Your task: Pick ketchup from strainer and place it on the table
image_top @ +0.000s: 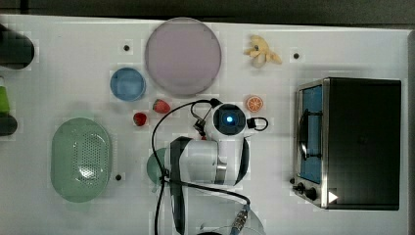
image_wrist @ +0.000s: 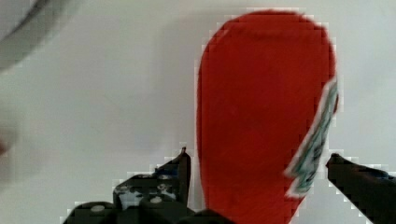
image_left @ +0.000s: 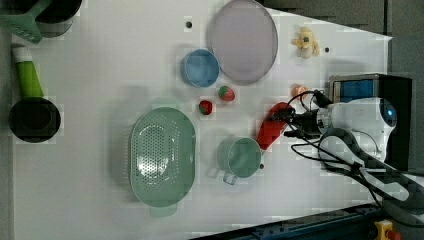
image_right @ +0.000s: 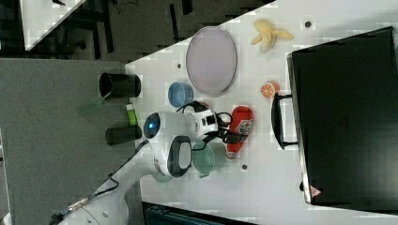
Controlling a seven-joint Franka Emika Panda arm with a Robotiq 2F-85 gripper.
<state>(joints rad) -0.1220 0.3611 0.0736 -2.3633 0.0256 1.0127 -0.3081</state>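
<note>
Claw open around the ketchup (image_left: pixel 270 131), fingers either side of the bottle w/ the left one touching and a slight gap on the label side, so I'm not gripping it. Bottle's out of the strainer (image_left: pixel 161 155), on bare table (image_left: pixel 100 90) just beside the green mug (image_left: pixel 240 157) in the left view. It's resting on the table. Risks: it rolling into the mug, or dragging the bottle when I pull back.
</note>
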